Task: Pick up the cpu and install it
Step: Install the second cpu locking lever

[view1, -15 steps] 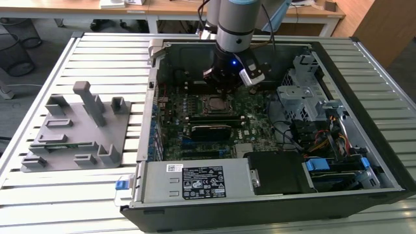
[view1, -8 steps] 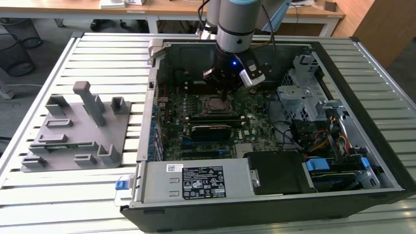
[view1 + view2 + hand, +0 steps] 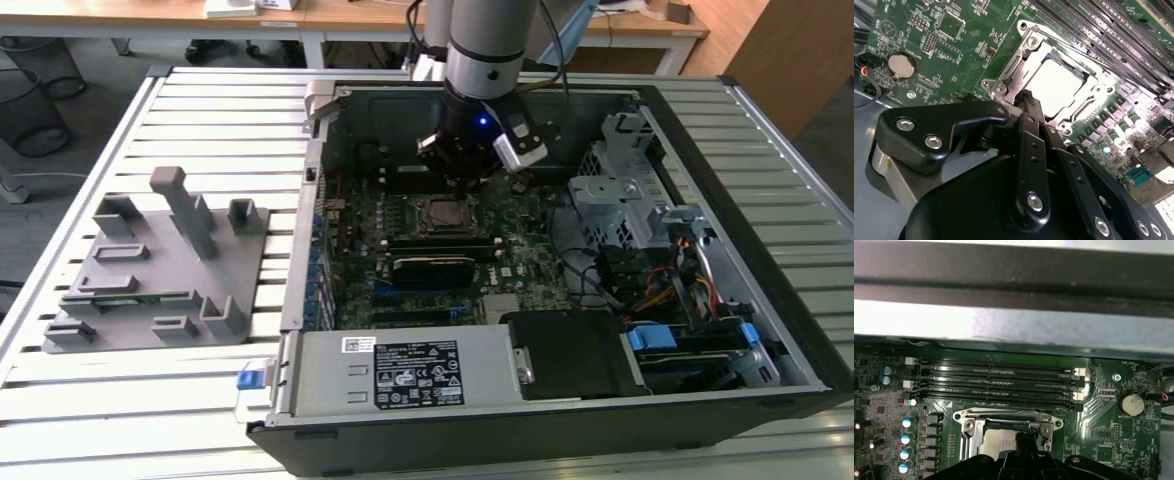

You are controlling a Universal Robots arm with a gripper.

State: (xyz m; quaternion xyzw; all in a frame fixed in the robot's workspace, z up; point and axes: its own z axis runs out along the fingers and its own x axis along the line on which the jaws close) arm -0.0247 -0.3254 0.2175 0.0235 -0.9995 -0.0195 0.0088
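Note:
The cpu (image 3: 1056,85) is a silver square lying flat in the motherboard's socket (image 3: 1004,75), with the metal socket frame around it. It also appears in the exterior view, cpu (image 3: 445,211), and in the first wrist view, cpu (image 3: 994,442). My gripper (image 3: 1026,97) hangs inside the open computer case just over the socket's edge, its black fingers drawn together with nothing between them. In the exterior view the gripper (image 3: 462,180) stands right behind the socket. Its tip covers a bit of the chip's edge.
Black memory slots (image 3: 999,382) run beside the socket, and a coin battery (image 3: 901,65) sits on the green board. The case walls (image 3: 314,200), drive cage (image 3: 627,190) and power supply (image 3: 400,372) hem in the board. A grey parts fixture (image 3: 160,270) holds a green memory stick (image 3: 134,297).

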